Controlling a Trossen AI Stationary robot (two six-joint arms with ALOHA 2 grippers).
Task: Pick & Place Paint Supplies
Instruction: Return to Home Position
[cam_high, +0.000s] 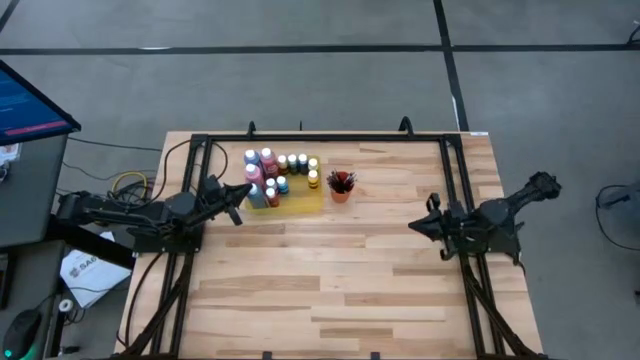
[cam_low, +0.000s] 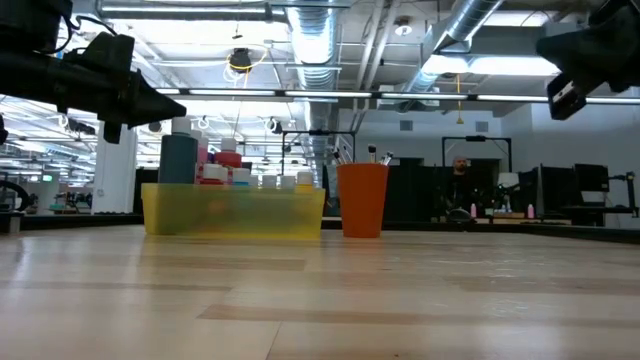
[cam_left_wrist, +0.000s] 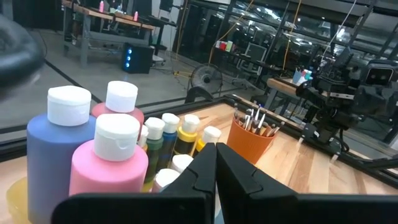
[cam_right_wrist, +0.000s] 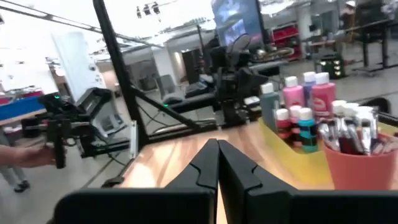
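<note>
- Bottles (cam_high: 272, 172) in the yellow tray (cam_high: 303, 204) and brushes (cam_high: 341, 181) in the cup (cam_high: 341, 195) sat toward the table's (cam_high: 330, 285) twelve o'clock.
- Left pincer (cam_high: 238, 200) at nine o'clock and right pincer (cam_high: 418, 226) at three were both closed and empty.
- Sorting looked finished; the arms needed only to park.

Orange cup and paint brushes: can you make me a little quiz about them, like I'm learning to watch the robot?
1. True or false: the brushes stand in the orange cup.
2. Where is the orange cup, compared with the yellow tray? A: inside it. B: beside it, on the right arm's side. C: under it.
3. Fill the gap: the left gripper and the right gripper are both ___ and hold nothing.
Key: 1 true; 2 B; 3 shut.
</note>
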